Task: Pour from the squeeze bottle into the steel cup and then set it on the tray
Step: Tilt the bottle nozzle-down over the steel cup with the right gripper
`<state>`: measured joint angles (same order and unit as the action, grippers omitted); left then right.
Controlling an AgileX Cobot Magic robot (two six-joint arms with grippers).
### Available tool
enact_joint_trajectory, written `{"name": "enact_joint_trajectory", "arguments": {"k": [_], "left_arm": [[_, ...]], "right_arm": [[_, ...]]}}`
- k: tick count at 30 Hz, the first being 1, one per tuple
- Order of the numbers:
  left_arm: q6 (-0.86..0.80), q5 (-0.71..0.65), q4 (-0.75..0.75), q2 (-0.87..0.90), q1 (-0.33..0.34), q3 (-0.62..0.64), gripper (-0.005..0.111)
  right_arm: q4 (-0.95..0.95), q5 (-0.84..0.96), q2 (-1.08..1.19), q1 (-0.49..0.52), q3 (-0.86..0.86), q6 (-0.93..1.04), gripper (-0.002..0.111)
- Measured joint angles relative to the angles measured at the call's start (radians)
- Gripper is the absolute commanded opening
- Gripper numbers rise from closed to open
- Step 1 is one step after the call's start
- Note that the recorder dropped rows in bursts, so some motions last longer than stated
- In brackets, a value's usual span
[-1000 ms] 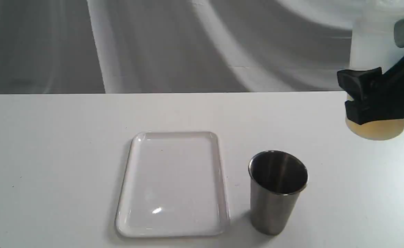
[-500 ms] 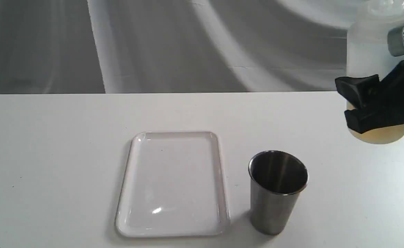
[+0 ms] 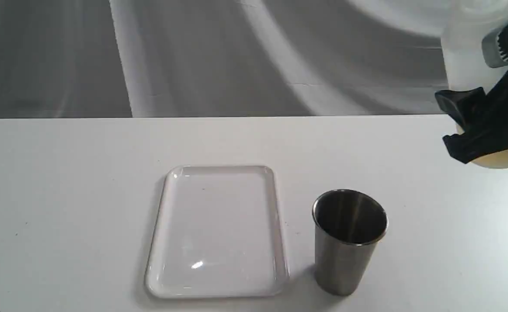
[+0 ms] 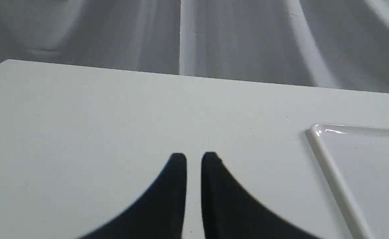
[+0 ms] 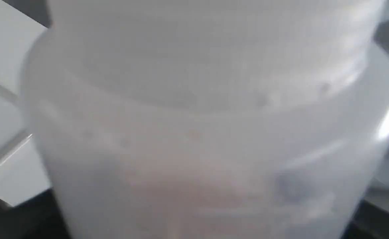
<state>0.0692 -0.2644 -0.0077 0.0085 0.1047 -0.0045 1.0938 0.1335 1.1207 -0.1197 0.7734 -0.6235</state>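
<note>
Jaws of the R gripper (image 3: 461, 125) hug the squeeze bottle (image 3: 466, 60) low down, looks lifted, far right; L gripper (image 4: 193, 159) nearly shut, empty. Steel cup (image 3: 349, 251) nearest, tray (image 3: 219, 167) beside it. Bottle's prob soft n light (not much juice), so hold gently. Smooth white table (image 3: 63, 195), grey curtain (image 3: 193, 56) behind.

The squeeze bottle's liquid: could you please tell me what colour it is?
Pale amber liquid low in the squeeze bottle; the exterior view shows it best.

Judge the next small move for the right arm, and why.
Probably carry the bottle left to above the cup: the right gripper holds it roughly upright, well right of the cup, so tilting here would miss.
</note>
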Motion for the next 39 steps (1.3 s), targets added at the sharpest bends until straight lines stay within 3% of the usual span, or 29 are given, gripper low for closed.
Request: {"name": "enact_joint_trajectory", "arguments": {"k": [8, 14, 39], "left_arm": [[0.0, 0.0, 0.0, 0.0, 0.0, 0.0, 0.008], [0.0, 0.0, 0.0, 0.0, 0.0, 0.0, 0.008], [0.0, 0.0, 0.0, 0.0, 0.0, 0.0, 0.008]], "right_arm": [[0.147, -0.002, 0.0, -0.019, 0.002, -0.112, 0.0], [0.361, 0.007, 0.002, -0.038, 0.002, -0.248, 0.0], [0.617, 0.016, 0.092, -0.07, -0.01, -0.217, 0.0]]}}
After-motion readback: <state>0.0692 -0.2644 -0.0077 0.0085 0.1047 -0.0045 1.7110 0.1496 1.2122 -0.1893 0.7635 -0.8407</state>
